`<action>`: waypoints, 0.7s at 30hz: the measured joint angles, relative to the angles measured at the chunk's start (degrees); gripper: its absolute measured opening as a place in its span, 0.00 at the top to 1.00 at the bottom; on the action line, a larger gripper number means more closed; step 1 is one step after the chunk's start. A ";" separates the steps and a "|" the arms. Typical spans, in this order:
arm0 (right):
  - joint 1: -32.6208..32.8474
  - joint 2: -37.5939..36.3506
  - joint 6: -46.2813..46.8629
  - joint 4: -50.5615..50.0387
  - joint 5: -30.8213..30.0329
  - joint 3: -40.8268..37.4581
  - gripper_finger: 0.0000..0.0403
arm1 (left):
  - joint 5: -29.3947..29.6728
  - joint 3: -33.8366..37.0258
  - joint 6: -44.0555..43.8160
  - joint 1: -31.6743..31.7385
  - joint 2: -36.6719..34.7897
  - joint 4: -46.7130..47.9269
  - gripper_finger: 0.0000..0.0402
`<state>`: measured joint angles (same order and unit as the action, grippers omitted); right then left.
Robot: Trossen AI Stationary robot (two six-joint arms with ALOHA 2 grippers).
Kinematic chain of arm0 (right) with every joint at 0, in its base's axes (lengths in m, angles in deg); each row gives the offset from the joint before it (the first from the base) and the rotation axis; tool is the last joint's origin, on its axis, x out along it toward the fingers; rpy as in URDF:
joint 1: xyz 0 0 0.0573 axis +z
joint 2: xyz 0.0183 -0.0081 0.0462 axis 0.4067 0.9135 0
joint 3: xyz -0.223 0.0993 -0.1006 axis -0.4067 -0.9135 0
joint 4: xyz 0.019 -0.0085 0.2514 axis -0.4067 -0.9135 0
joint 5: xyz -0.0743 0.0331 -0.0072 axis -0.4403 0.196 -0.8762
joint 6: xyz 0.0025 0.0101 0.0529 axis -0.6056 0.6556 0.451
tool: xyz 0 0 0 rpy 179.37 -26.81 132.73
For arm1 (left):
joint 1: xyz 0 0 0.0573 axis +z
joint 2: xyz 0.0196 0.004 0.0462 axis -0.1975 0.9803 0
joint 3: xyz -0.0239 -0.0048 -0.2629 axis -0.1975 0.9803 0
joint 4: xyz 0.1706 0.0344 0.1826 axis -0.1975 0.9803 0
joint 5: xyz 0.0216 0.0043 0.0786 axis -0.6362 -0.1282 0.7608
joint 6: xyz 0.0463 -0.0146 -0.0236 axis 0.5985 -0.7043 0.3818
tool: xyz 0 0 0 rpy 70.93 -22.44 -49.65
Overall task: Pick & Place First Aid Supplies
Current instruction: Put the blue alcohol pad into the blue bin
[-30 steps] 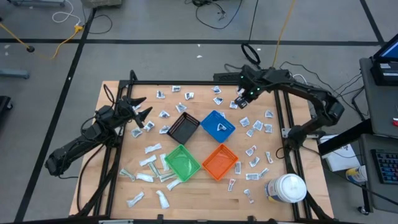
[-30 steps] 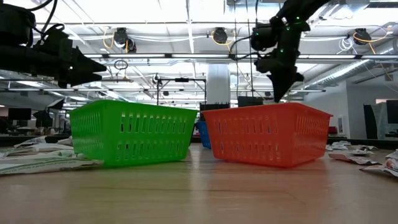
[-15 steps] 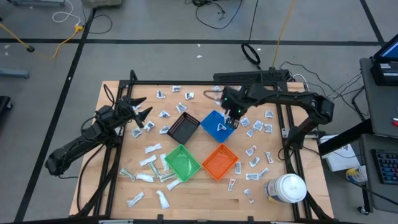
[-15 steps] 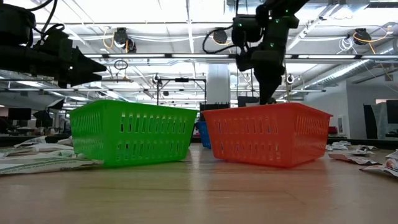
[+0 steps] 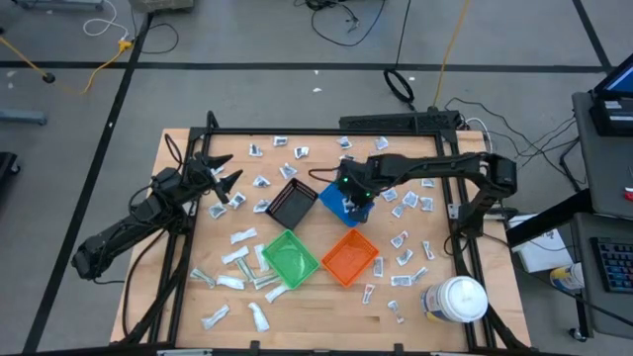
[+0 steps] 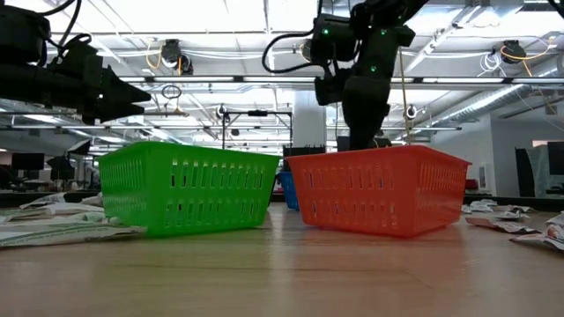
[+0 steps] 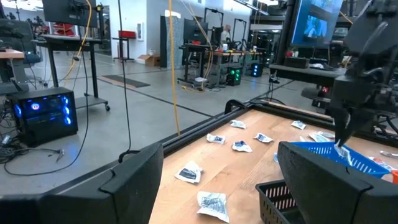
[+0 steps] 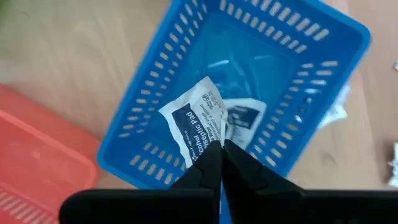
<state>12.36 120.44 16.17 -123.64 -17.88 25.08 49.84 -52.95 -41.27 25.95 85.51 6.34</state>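
Observation:
My right gripper (image 5: 354,196) hangs over the blue bin (image 5: 331,191) and is shut on a white packet with a blue label (image 8: 198,129). It also shows in the low view (image 6: 357,132), above and behind the orange bin (image 6: 379,189). Another packet (image 8: 246,122) lies flat on the blue bin's floor (image 8: 261,56). My left gripper (image 5: 226,178) is open and empty above the table's left side, its fingers wide apart in the left wrist view (image 7: 217,180). Many small white packets (image 5: 259,182) lie flat around the bins. My right gripper pinches the packet at its edge (image 8: 210,144) between its two fingertips. The fingers come from above, pointing down. The packet is lifted clear above the blue bin's inside.
Black bin (image 5: 293,205), green bin (image 5: 290,259) and orange bin (image 5: 350,257) stand beside the blue one at mid-table. A large white jar (image 5: 455,299) stands at the near right. Packets and small tubes (image 5: 232,282) lie near the near left; more packets (image 5: 406,198) lie at the right.
My right gripper has moved from the far right of the table toward the left and near side, carrying the packet, and now hangs over the blue bin. It has stayed shut.

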 joint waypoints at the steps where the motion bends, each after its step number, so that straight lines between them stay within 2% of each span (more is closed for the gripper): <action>1: 0.17 0.78 -0.36 0.82 -0.02 0.09 1.00 | -0.01 -0.01 0.00 0.00 0.00 0.00 0.19; 9: 0.38 4.32 -0.94 0.60 -3.16 0.00 1.00 | -0.01 -0.01 0.00 0.00 0.00 0.00 0.19; 12: 0.53 4.32 -0.80 0.26 -5.35 0.00 0.96 | 0.00 0.00 0.00 0.00 0.00 0.00 0.19; 15: 0.51 4.32 -1.15 0.45 -5.77 0.00 0.88 | 0.00 -0.01 0.00 0.01 0.00 0.00 0.19; 21: 0.39 4.32 -0.90 -0.03 -5.75 0.30 0.64 | 0.00 0.00 0.00 0.00 0.00 0.00 0.19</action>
<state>12.75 124.76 15.27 -123.67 -23.63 25.38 49.85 -52.95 -41.27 25.95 85.51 6.34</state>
